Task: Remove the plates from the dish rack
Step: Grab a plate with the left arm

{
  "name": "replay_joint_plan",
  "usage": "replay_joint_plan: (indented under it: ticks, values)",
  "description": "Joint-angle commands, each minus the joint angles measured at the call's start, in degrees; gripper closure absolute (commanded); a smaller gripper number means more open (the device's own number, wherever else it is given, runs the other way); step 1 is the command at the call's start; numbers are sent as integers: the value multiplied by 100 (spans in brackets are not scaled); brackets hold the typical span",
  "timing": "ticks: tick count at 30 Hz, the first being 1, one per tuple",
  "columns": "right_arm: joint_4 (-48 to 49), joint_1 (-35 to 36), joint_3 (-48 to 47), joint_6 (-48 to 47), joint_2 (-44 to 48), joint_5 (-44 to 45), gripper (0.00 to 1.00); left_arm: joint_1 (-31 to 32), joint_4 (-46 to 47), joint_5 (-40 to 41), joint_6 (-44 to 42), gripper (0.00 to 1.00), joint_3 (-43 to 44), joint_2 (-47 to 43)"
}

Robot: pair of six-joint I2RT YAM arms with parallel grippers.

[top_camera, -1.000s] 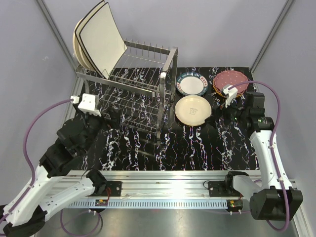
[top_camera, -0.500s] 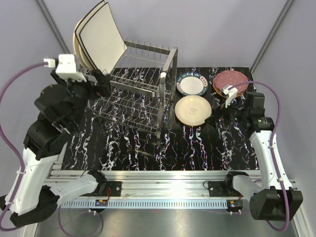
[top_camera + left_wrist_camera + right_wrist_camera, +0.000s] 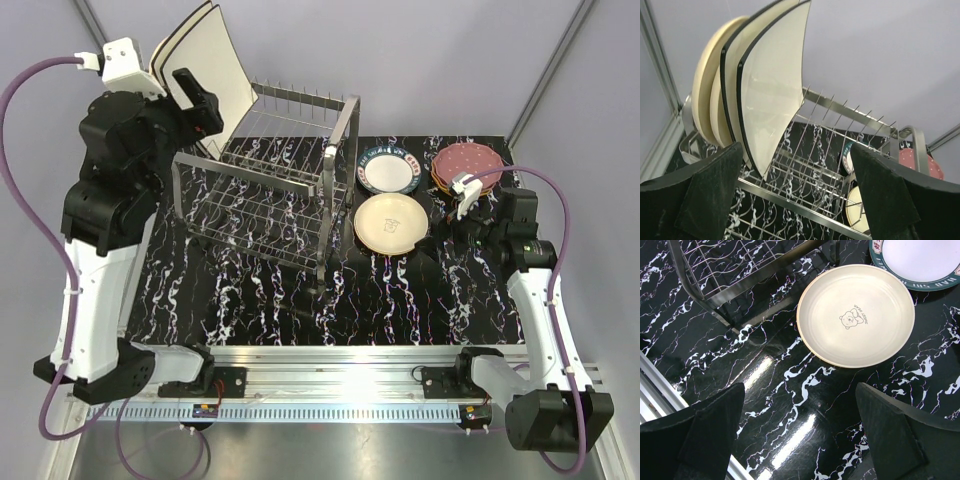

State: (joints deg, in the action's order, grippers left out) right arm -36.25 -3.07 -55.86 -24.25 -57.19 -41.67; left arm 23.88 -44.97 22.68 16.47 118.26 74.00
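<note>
Two cream square plates (image 3: 205,80) with dark edges stand upright at the back left of the dish rack (image 3: 270,195). Round cream plates (image 3: 705,95) stand behind the square plates (image 3: 772,85). My left gripper (image 3: 195,100) is raised beside their near edge, open and apart from them; in its wrist view the front square plate's lower edge shows between its fingers (image 3: 715,190). On the table lie a cream round plate (image 3: 391,222), a white plate with a dark patterned rim (image 3: 388,170) and a maroon dotted stack (image 3: 466,165). My right gripper (image 3: 442,225) hovers open and empty just right of the cream plate (image 3: 856,315).
The silver wire rack (image 3: 840,130) fills the left half of the black marbled table (image 3: 400,300), its upright prongs bare right of the plates. A rack corner post (image 3: 715,305) stands near my right gripper (image 3: 800,435). Grey walls close the back and sides.
My left arm has risen from low at the rack's front left up to the square plates at the back. The right arm has barely moved.
</note>
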Motion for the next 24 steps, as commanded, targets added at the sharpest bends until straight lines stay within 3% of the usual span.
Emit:
replay_joint_plan:
  ticks: [1, 14, 24]
  values:
    - [136, -27, -39, -45, 112, -148, 0, -225, -196, -211, 654, 10, 171, 71]
    - [153, -18, -31, -27, 85, -166, 0, -1104, -188, -940, 928, 24, 75, 387]
    - [153, -18, -39, -27, 85, -148, 0, -1149, 102, -756, 481, 33, -268, 510]
